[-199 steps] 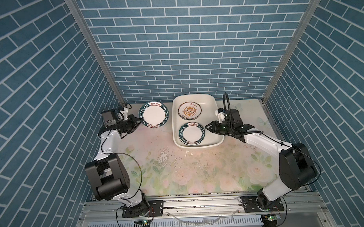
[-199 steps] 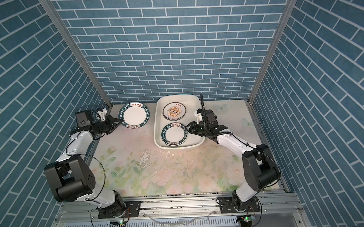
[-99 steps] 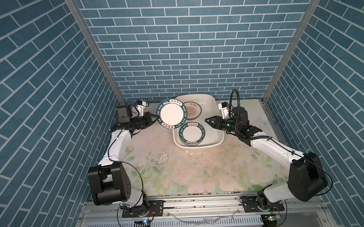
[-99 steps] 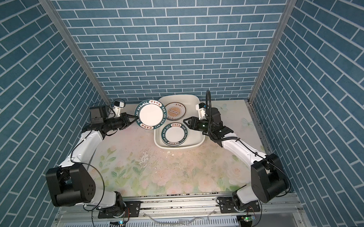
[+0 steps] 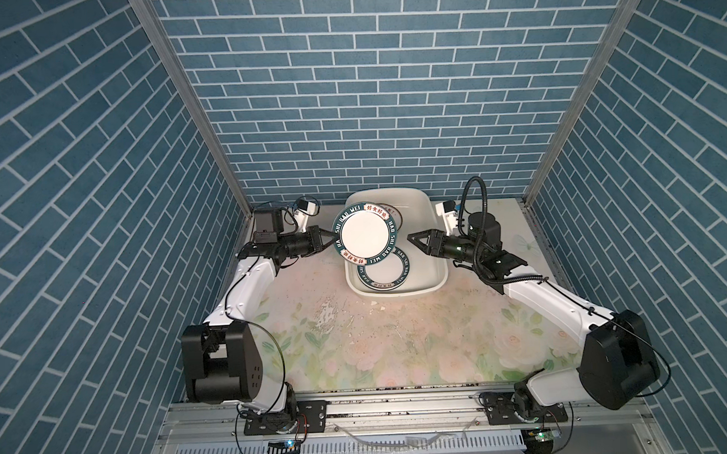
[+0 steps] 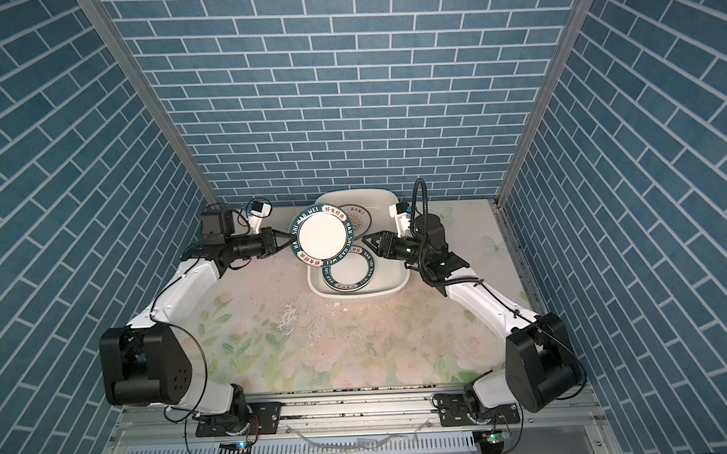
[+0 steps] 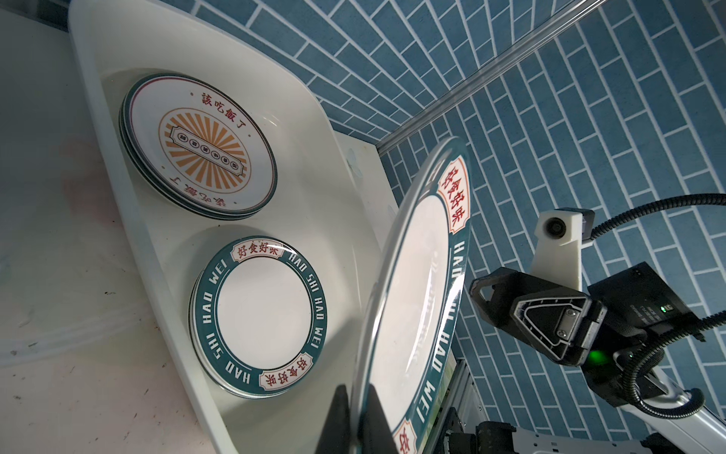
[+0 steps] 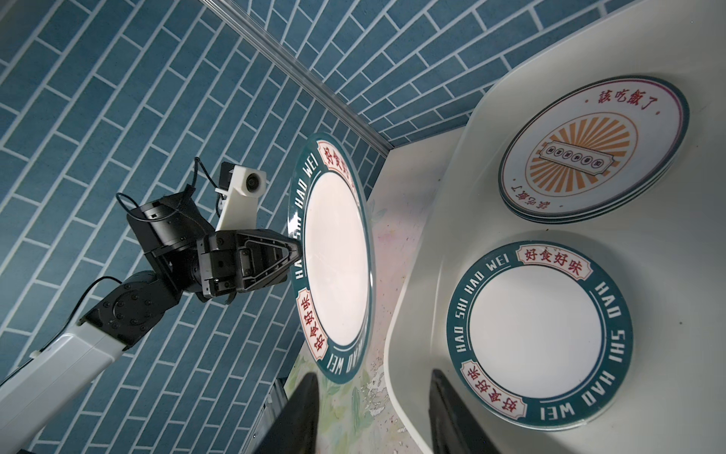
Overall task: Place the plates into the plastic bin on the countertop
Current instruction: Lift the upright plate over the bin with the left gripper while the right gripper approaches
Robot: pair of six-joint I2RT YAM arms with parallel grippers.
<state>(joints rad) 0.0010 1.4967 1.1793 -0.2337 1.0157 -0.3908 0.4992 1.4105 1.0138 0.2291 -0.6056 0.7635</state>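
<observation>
One countertop [image 5: 357, 349]: floral print, scuffed, carries everything below.
One plastic bin [image 5: 397, 292]: white, at countertop's far edge, between my two arms.
Sunburst stack [image 7: 202, 151]: lies flat in bin's far end.
Teal-rim stack [image 5: 382, 270]: lies flat in bin's near end.
One held plate [image 5: 364, 234]: teal lettered rim, tilted, in air over bin's left wall.
My left gripper [image 5: 332, 237]: clamped on held plate's rim.
My right gripper [image 5: 410, 237]: jaws part-spread, empty, above bin's right side, near held plate, apart from it.

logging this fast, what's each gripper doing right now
Left gripper: shut on the teal-rimmed plate.
Right gripper: open, holding nothing.
</observation>
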